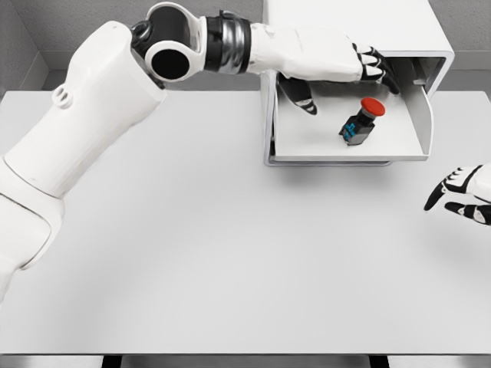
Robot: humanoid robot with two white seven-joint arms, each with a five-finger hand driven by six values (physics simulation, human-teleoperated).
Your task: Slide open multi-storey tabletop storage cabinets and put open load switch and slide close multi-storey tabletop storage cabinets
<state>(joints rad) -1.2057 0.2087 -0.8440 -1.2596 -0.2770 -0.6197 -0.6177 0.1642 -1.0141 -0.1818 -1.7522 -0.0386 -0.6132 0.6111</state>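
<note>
From the head view, the boxy white cabinet has its smooth drawer slid out over the matte table, the red-capped switch lying inside, the left hand loosely spread above it, the right hand relaxed by the table's right edge.

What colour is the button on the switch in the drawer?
Red, on the load switch lying in the open drawer; head view shows it.

Bare simulated lab: plain white table, grey walls.
</note>
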